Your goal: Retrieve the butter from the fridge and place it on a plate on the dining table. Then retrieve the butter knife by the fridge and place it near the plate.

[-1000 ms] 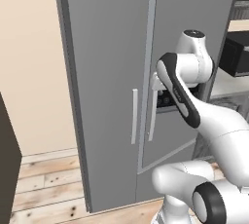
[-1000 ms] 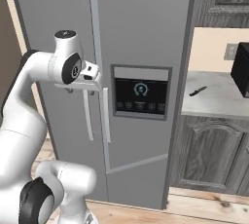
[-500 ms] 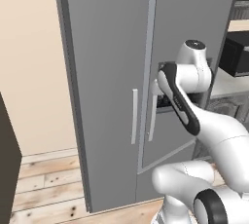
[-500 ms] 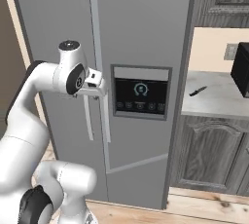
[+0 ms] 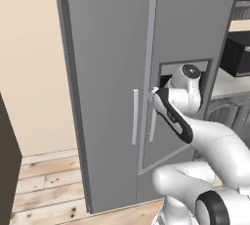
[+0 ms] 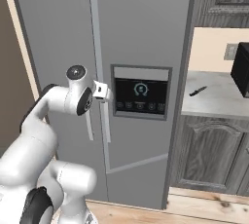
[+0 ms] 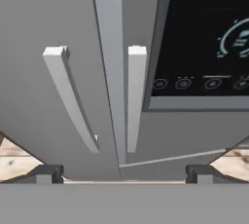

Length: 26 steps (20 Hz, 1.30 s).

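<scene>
Tool (image 7: 124,172) spread wide and holding nothing, close before the fridge (image 7: 58,23) handles (image 7: 136,96), not touching them.

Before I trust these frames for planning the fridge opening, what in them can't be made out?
- Fridge interior, butter included: hidden behind both shut doors, in all views.
- Butter knife: right base view, a tiny dark sliver on the counter; blade and handle indistinguishable.
- Gripper: hand view, tips spread apart, their lower parts hidden by the grey hand body; whether they touch the handles is unclear.

Shut fridge (image 6: 136,33) doors ahead, handles (image 7: 136,96) reachable
</scene>
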{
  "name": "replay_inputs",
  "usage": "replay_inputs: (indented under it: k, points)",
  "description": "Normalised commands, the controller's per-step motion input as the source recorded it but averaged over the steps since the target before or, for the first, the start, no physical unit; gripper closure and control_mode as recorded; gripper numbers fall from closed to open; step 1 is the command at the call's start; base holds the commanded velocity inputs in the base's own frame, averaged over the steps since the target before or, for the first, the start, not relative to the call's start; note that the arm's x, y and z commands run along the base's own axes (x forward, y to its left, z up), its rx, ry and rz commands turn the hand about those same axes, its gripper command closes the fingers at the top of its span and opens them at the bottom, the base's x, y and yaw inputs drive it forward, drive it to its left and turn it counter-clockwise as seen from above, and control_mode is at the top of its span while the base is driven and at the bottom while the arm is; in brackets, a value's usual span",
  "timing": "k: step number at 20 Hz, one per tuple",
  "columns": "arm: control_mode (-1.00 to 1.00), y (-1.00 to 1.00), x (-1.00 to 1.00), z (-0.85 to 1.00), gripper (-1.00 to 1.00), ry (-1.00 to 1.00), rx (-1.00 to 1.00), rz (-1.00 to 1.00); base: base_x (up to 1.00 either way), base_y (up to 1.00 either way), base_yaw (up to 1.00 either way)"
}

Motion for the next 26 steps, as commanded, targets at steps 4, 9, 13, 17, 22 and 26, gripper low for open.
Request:
replay_inputs:
  k: [4, 9, 13, 17, 22, 26]
  points:
    - [-1.00, 0.00, 0.80, -0.09, -1.00, 0.00, 0.00, 0.00, 0.00, 0.00, 0.00]
    - [-1.00, -0.01, 0.53, -0.17, -1.00, 0.00, 0.00, 0.00, 0.00, 0.00, 0.00]
    - [-1.00, -0.02, 0.46, -0.33, -1.00, 0.00, 0.00, -0.01, 0.00, 0.00, 0.00]
    - [-1.00, -0.25, 0.48, -0.36, -1.00, 0.00, -0.01, -0.01, 0.00, 0.00, 0.00]
    - [-1.00, -0.34, 0.36, -0.37, -1.00, 0.01, 0.00, 0.00, 0.00, 0.00, 0.00]
    - [-1.00, 0.00, 0.35, -0.23, -1.00, 0.00, 0.00, 0.00, 0.00, 0.00, 0.00]
